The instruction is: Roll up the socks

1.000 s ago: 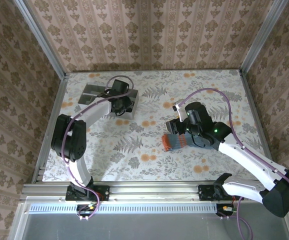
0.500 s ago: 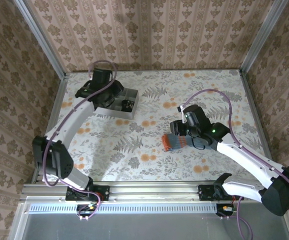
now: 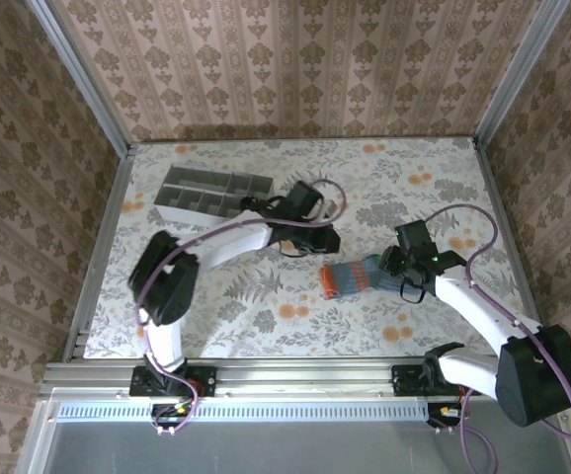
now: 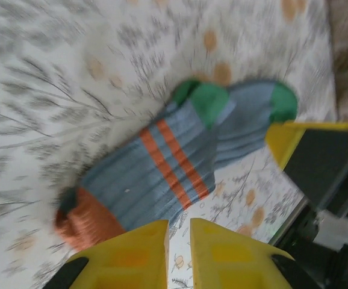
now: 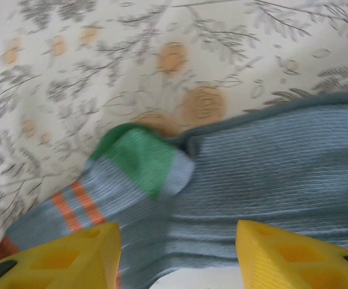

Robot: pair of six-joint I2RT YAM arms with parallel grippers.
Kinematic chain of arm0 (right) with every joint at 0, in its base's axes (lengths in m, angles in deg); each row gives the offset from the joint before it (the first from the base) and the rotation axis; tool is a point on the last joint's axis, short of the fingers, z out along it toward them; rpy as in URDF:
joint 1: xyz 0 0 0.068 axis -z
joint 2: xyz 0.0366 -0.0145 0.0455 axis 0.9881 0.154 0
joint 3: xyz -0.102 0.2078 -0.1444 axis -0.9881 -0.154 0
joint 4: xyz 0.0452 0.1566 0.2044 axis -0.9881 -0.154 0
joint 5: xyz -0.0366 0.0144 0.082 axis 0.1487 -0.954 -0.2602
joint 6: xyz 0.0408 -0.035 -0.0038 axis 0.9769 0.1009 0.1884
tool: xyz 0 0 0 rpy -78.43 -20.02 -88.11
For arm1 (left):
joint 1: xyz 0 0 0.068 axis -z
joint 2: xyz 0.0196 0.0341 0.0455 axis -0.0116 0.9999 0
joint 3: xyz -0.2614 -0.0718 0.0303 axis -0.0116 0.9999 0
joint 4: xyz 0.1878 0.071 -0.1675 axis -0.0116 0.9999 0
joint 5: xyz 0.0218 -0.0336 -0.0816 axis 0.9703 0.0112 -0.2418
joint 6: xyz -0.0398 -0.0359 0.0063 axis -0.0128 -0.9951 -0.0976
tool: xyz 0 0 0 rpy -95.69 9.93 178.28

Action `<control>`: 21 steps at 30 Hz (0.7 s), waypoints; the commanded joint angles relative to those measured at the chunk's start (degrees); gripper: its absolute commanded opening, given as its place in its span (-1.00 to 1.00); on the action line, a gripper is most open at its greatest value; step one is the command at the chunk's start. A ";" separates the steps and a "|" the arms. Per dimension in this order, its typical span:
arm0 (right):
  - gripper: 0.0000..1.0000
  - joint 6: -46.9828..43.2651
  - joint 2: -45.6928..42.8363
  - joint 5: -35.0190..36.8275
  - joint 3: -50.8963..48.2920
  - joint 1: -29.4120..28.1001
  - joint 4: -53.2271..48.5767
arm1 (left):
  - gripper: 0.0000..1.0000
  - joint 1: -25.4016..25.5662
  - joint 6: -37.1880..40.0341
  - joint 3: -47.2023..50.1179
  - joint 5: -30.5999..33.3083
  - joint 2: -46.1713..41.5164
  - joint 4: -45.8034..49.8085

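Observation:
The teal-grey sock (image 3: pixel 357 276) lies flat across the middle of the table, its orange cuff (image 3: pixel 331 282) pointing left. In the left wrist view the sock (image 4: pixel 156 174) shows orange stripes, an orange cuff and two green patches. My left gripper (image 3: pixel 313 240) hovers just behind the cuff end; its yellow fingers (image 4: pixel 138 253) stand almost together with bare cloth in the slit, left gripper (image 4: pixel 178 241). My right gripper (image 3: pixel 404 273) sits over the toe end, part open, right gripper (image 5: pixel 177 265) straddling the sock (image 5: pixel 252 180) with a green toe (image 5: pixel 144 158) ahead. The black-and-cream sock is out of view.
A grey compartment tray (image 3: pixel 211 195) stands at the back left of the floral tablecloth (image 3: pixel 236 296). Patterned walls and metal posts close in the table on three sides. The right arm's cable (image 3: pixel 463 222) loops above the cloth at the right.
My left arm swung from the tray at the back left to the middle, beside the sock's cuff. My right gripper slid right towards the toe, and the sock still lies as it did.

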 commanded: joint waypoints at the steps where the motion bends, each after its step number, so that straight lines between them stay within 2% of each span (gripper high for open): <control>1: 0.07 5.24 1.87 -3.73 -2.78 2.35 5.37 | -0.72 2.49 3.33 -6.37 -2.04 5.17 1.94; 4: 0.04 6.19 4.81 -5.67 -4.13 3.16 8.83 | -0.79 3.08 2.69 -7.70 -1.83 8.73 3.93; 7: 0.01 6.41 8.13 -7.36 -4.54 3.25 11.86 | -0.81 2.87 2.14 -4.24 -0.58 7.93 4.05; 14: -0.14 4.53 17.65 -11.29 -1.07 3.19 16.05 | -0.82 0.15 -0.72 11.31 2.88 0.66 3.02; 21: -0.30 2.10 29.52 -15.33 8.57 0.77 12.93 | -0.78 -2.20 -3.52 20.53 6.27 -7.46 3.80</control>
